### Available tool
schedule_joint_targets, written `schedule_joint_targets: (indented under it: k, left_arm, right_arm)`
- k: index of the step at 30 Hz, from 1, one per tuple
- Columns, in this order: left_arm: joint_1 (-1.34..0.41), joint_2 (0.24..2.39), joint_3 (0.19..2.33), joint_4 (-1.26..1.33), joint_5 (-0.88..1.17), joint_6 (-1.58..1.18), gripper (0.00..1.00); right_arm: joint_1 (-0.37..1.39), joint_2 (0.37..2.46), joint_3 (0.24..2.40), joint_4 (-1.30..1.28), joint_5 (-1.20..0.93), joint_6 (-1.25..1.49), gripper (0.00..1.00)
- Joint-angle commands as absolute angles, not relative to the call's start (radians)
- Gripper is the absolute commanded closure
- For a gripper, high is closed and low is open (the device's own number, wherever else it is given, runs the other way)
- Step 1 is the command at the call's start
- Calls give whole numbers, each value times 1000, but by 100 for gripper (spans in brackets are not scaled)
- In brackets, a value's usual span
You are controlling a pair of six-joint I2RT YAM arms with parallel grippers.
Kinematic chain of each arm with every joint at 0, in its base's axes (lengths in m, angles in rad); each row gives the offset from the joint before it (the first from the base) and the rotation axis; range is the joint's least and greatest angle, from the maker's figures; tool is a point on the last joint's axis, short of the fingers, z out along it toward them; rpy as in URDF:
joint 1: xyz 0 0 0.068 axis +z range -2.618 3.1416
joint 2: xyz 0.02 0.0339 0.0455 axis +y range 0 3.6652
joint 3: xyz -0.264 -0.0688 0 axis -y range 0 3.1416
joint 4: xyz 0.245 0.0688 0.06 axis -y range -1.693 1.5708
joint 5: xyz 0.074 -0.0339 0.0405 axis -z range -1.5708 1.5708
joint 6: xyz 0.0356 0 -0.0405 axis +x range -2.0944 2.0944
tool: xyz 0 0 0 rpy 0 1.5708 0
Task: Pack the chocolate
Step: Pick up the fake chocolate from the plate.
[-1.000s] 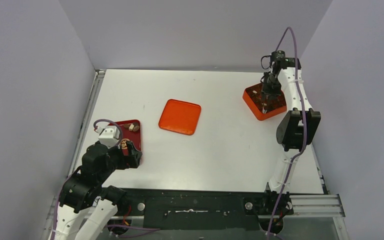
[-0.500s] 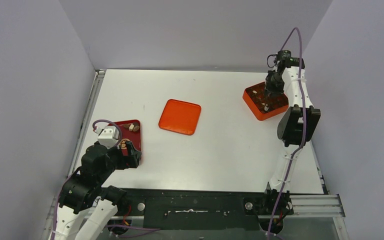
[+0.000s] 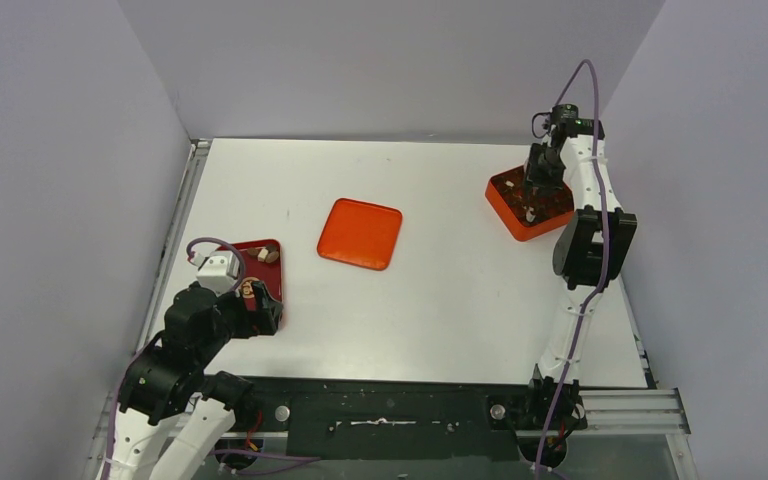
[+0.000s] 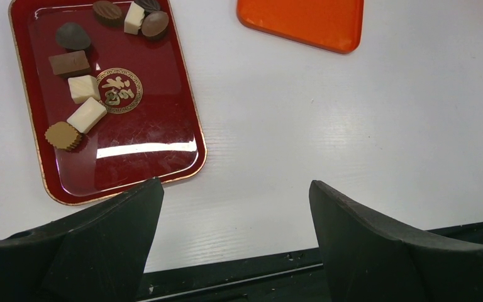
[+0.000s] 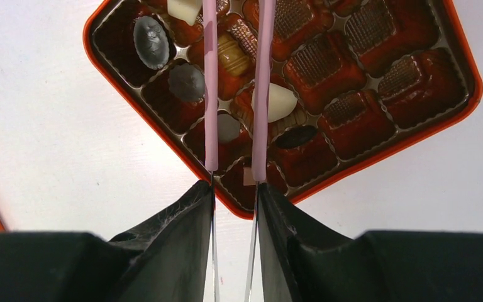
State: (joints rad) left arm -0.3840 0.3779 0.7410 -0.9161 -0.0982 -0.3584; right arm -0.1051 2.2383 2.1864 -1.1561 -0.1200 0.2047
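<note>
white table [image 3: 450, 300] w/ red tray [image 4: 138, 132] near-left, orange lid [image 3: 360, 233] mid, orange box [image 3: 503, 215] far-right

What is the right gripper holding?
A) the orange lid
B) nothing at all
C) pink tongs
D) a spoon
C: the right gripper is closed on the tongs, whose two pink arms reach out over the box.
</note>
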Motion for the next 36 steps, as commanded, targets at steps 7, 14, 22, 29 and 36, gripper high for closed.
schedule_joint_targets:
  k: [7,14,22,29,36]
  left_arm:
    - [-388,382,750,-867,-102,-357,15]
    - [-388,387,764,-869,-86,-360,15]
    - [-387,446,815,-902,-57,-396,18]
    - [-387,576,909,-961,-14,-453,24]
    - [-384,668,1011,-965,0,-535,28]
  right_arm:
    - [-113,2184,2274,-1167,-106,163,64]
    - [-93,2069,2190,-1182,-122,152,67]
    - [-34,1877,1979,-1152,-140,117,67]
    - [146,1710,1773,-1063,-192,56,66]
    - [371,1552,1578,-889,-201,8,66]
